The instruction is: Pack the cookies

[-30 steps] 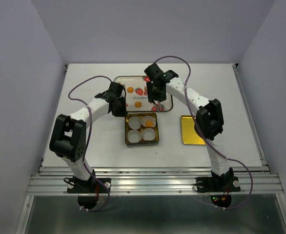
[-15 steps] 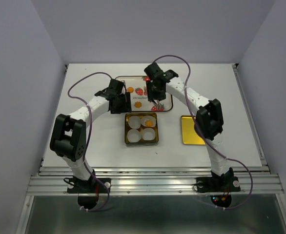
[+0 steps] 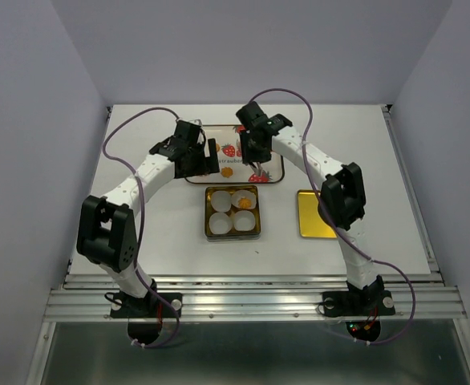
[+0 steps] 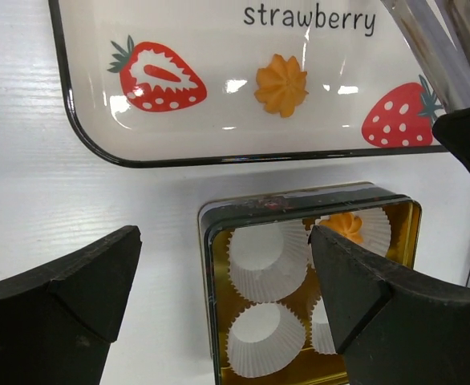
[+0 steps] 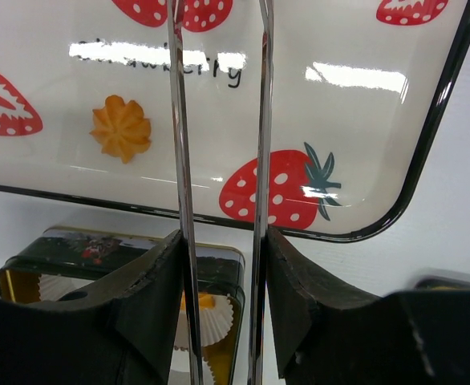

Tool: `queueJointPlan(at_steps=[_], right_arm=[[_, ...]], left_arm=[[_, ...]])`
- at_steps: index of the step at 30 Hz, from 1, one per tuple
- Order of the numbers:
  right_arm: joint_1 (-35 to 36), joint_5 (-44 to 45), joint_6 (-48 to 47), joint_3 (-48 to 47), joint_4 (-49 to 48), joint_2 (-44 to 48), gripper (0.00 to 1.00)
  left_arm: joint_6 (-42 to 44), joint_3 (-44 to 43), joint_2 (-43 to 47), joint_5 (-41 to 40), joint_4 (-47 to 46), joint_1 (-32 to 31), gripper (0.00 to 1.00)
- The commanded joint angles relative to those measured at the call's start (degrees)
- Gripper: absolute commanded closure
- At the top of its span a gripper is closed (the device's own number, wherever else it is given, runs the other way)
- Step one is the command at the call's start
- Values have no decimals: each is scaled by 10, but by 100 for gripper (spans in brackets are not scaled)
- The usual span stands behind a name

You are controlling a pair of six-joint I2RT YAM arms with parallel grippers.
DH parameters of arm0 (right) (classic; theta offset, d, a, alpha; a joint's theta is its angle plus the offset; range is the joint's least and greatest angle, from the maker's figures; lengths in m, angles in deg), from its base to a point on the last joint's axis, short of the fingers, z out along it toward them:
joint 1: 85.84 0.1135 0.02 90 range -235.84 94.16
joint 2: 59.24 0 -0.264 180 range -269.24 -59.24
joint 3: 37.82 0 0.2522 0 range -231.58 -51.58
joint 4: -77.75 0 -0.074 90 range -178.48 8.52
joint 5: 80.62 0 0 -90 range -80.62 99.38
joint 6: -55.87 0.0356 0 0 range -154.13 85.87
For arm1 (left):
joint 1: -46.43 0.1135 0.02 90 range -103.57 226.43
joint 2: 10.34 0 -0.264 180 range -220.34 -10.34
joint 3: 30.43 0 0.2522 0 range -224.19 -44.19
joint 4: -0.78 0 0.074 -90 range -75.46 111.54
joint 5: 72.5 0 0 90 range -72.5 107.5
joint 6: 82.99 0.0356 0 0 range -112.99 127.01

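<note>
The left tool [image 3: 196, 156] has swung away from the tin [image 4: 205, 233] toward the far side of the counter [image 3: 363, 144], and it now hangs over the near-left part of the tray [image 4: 83, 132]; the right tool [image 3: 255, 148] has scarcely shifted over the tray's right half. In the left wrist view the left tool's fingers are spread wide and carry nothing; the right tool is pressed onto a pair of tweezers [image 5: 219, 120], whose tips run out of its wrist view, so what they hold, if anything, cannot be told. One loose cookie [image 4: 281, 84] lies on the tray below the printed word; one packed cookie [image 4: 341, 227] sits in the far-right of the four paper cups [image 4: 265, 255] in the tin; another loose cookie shows on the tray beside the left tool, and the left arm may hide more. The other three cups look empty, so the packing seems about a quarter done; the left arm's retreat leaves the tin open to the tweezers; the gold lid [image 3: 315, 213] lies apart on the right.
</note>
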Motion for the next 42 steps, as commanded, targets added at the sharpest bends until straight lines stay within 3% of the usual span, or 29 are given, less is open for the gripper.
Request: queueJointPlan(at_steps=[1, 10, 18, 29, 34, 42], right_arm=[[4, 17, -3, -34, -28, -13, 52], [4, 19, -3, -39, -32, -20, 53], [4, 27, -8, -50, -33, -18, 63], [4, 25, -9, -19, -42, 43, 66], [4, -8, -10, 14, -45, 78, 66], [4, -46, -41, -12, -22, 91, 66]], left_arm=[[-2, -27, 31, -34, 24, -2, 1], [-13, -63, 29, -47, 58, 0, 1], [-38, -99, 28, -78, 96, 0, 1], [-160, -238, -10, -134, 263, 40, 1], [-215, -250, -36, -116, 285, 83, 1], [-229, -277, -48, -129, 300, 86, 1]])
